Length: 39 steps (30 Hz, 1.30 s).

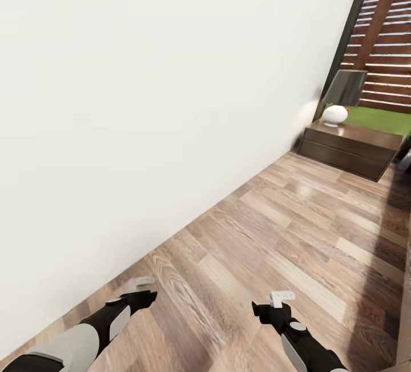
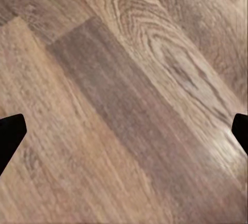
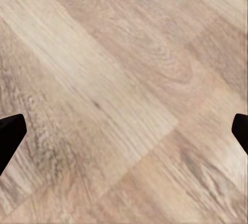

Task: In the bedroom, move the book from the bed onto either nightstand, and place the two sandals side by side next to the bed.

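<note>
Plaster-white wall (image 1: 142, 103) fills the robot's left, meeting brown wood-plank floor (image 1: 274, 235) that runs toward a tall dark-framed window (image 1: 379, 35). Beneath that stands the low dark-brown wooden nightstand (image 1: 351, 149), carrying a white rounded lamp (image 1: 335, 114). Both arms hang low and idle, likely for travel: left gripper (image 2: 124, 131) and right gripper (image 3: 124, 131) are spread wide, empty.

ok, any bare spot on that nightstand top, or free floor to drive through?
Nightstand: the top's right half is bare, bordered by the white round lamp on its left. Floor lies open between the white wall and the dark strip at the head view's right edge. Both pincers, left and right, hang open over bare planks.
</note>
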Available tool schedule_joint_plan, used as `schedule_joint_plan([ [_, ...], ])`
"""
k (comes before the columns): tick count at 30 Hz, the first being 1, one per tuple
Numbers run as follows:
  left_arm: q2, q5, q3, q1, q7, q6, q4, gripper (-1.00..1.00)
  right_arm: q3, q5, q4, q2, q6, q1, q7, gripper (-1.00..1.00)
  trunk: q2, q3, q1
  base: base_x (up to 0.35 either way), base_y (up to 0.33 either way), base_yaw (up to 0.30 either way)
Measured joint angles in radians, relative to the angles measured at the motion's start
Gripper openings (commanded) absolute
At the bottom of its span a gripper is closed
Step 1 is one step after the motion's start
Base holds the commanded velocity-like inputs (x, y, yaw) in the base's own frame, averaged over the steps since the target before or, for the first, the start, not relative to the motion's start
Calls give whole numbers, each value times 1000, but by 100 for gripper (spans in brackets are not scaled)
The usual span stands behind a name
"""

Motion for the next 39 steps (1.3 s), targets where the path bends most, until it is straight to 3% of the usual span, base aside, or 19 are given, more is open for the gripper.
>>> schedule_joint_plan([
  [15, 1, 0, 0, 0, 1, 0, 0, 100, 0, 2, 0, -1, 0, 0, 1, 100, 0, 0, 0, 119, 16, -274],
  [39, 0, -1, 0, 0, 0, 0, 0, 100, 0, 4, 0, 0, 0, 0, 0, 100, 0, 0, 0, 317, 15, -274],
])
